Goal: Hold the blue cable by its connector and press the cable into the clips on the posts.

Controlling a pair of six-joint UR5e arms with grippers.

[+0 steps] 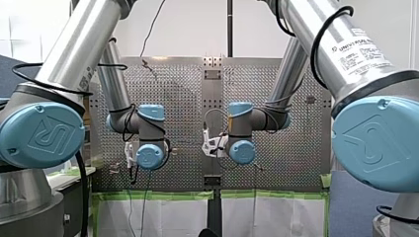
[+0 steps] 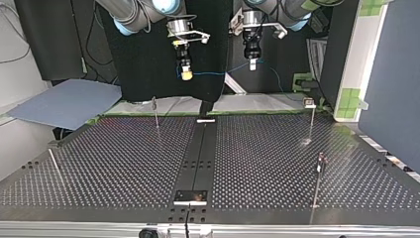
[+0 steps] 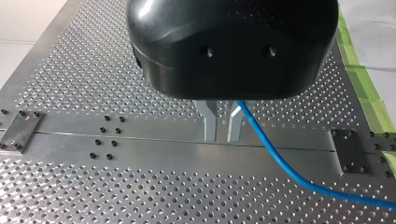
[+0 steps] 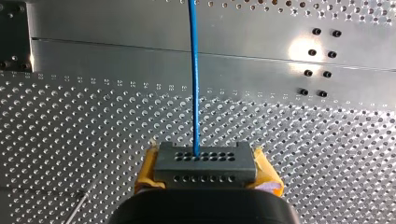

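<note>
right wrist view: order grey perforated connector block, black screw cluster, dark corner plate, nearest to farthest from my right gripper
1. Grey perforated connector block: between my right gripper's yellow pads.
2. Black screw cluster: ahead, one side of the blue cable.
3. Dark corner plate: ahead, the cable's other side.

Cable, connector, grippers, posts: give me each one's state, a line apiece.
Cable: strung in the air between the grippers, in no clip.
Connector: clamped between yellow pads.
Right gripper: shut on the connector.
Left gripper: slightly open at the cable.
Posts: upright, no cable on them.
</note>
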